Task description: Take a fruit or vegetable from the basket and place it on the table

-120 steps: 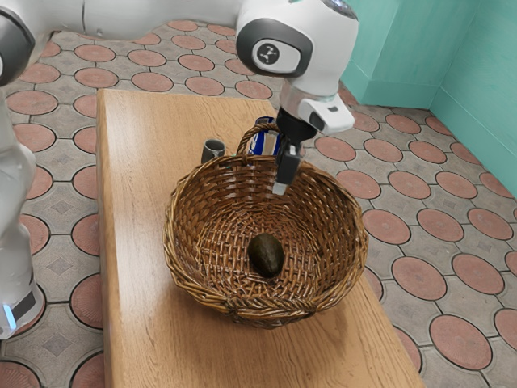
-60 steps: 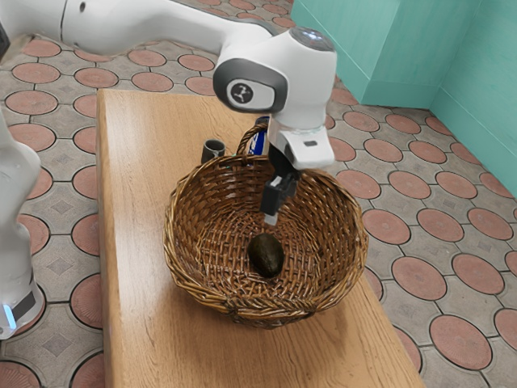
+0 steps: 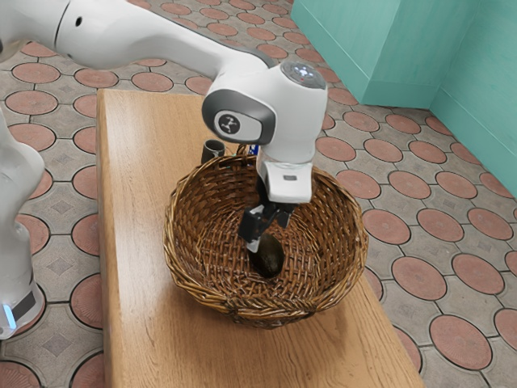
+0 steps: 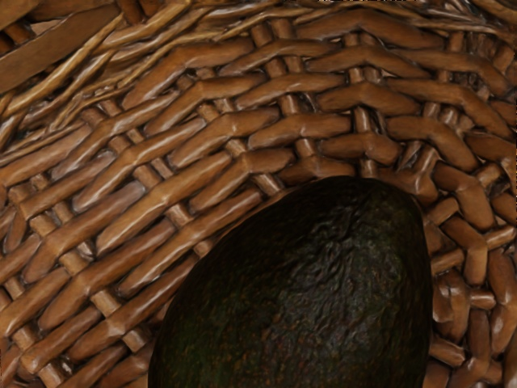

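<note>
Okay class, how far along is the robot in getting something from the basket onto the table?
Done: the reach; the pincer is inside the basket, right at the avocado.
In hand: the grasp, though I can't tell whether it has a hold.
Left: lifting the avocado over the rim and setting it on the table.

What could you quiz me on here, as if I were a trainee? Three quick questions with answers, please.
1. True or false: the avocado lies inside the basket.
2. Which is nearest the robot's hand? A) the wall; B) the avocado; C) the floor.
3. Fill in the blank: the basket stands on a wooden ____.

Key: 1 true; 2 B; 3 table.
</note>
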